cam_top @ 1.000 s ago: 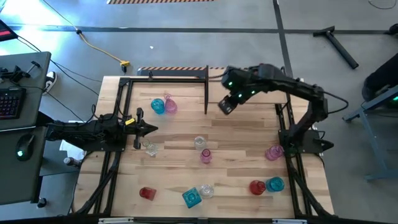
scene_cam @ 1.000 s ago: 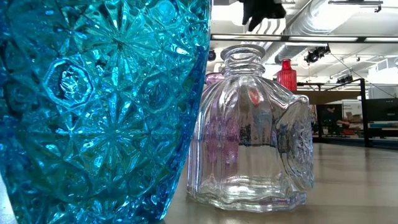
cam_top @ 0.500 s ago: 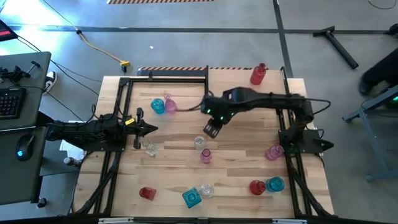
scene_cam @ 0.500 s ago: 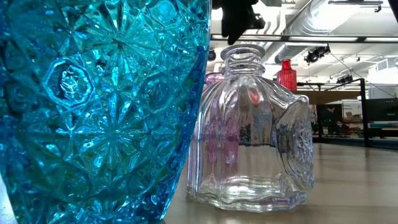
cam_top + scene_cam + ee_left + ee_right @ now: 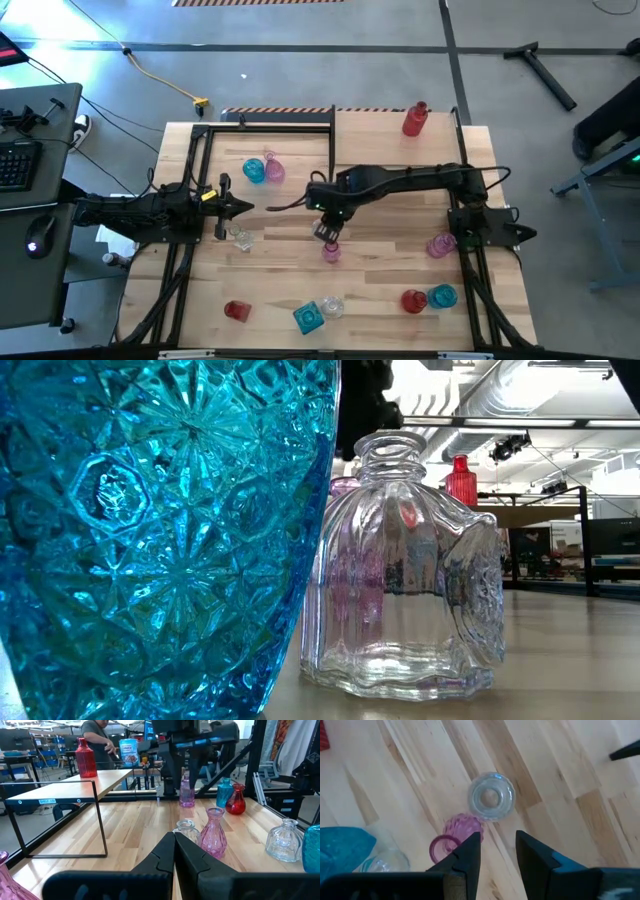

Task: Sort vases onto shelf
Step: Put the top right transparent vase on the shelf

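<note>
My right gripper (image 5: 324, 232) (image 5: 497, 837) hangs open over the middle of the table and points steeply down. A clear vase (image 5: 491, 796) stands upright just beyond its fingertips, and a pink vase (image 5: 456, 835) (image 5: 331, 251) stands beside it. Nothing is between the fingers. A red vase (image 5: 414, 119) (image 5: 86, 757) stands on the shelf (image 5: 375, 125) at the far right. My left gripper (image 5: 240, 208) (image 5: 175, 851) waits shut at the table's left, pointing level.
More vases stand about the table: teal (image 5: 254, 171) and pink (image 5: 274, 170) far left, clear (image 5: 242, 238) by my left gripper. Red (image 5: 236, 310), teal (image 5: 308, 317) and clear (image 5: 332, 306) stand near the front. Red (image 5: 413, 300), teal (image 5: 442, 296) and pink (image 5: 440, 245) stand right.
My right gripper has swung away from the shelf toward the table's near left and come down over the clear vase in the middle. As the arm left, the red vase came into sight on the shelf.
</note>
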You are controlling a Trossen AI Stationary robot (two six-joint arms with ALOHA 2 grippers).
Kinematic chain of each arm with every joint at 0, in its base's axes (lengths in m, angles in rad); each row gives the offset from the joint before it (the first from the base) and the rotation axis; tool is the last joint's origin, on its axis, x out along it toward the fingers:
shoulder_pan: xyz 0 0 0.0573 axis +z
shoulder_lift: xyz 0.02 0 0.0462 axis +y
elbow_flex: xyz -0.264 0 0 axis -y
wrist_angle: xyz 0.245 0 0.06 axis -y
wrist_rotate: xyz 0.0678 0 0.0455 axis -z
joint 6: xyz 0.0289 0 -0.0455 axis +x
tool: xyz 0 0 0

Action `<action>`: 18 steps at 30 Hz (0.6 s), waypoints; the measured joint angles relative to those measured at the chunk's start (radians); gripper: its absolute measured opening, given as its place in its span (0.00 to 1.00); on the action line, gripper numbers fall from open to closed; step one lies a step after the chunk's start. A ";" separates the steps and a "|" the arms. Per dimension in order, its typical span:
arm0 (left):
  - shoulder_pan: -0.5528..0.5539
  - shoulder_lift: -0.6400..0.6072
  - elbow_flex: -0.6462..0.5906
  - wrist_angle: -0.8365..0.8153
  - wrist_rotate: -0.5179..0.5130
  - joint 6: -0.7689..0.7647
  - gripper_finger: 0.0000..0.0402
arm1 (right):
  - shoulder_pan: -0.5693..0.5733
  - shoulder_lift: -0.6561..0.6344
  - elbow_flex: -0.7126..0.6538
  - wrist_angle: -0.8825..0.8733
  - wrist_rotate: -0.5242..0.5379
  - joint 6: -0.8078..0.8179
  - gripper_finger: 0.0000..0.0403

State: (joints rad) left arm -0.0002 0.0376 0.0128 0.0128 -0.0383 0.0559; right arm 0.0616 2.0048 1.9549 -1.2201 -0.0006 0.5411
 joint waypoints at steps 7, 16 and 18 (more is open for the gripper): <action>0.000 0.000 0.000 0.000 0.000 0.000 0.00 | -0.008 0.039 0.000 0.039 0.000 -0.001 0.26; 0.000 0.000 0.000 0.000 0.000 0.000 0.00 | -0.034 0.064 0.000 0.057 0.001 -0.004 0.26; 0.000 0.000 0.000 0.000 0.000 0.000 0.00 | -0.037 0.076 0.000 0.055 0.000 -0.009 0.26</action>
State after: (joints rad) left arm -0.0004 0.0375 0.0126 0.0128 -0.0383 0.0559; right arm 0.0249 2.0812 1.9545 -1.1649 -0.0002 0.5323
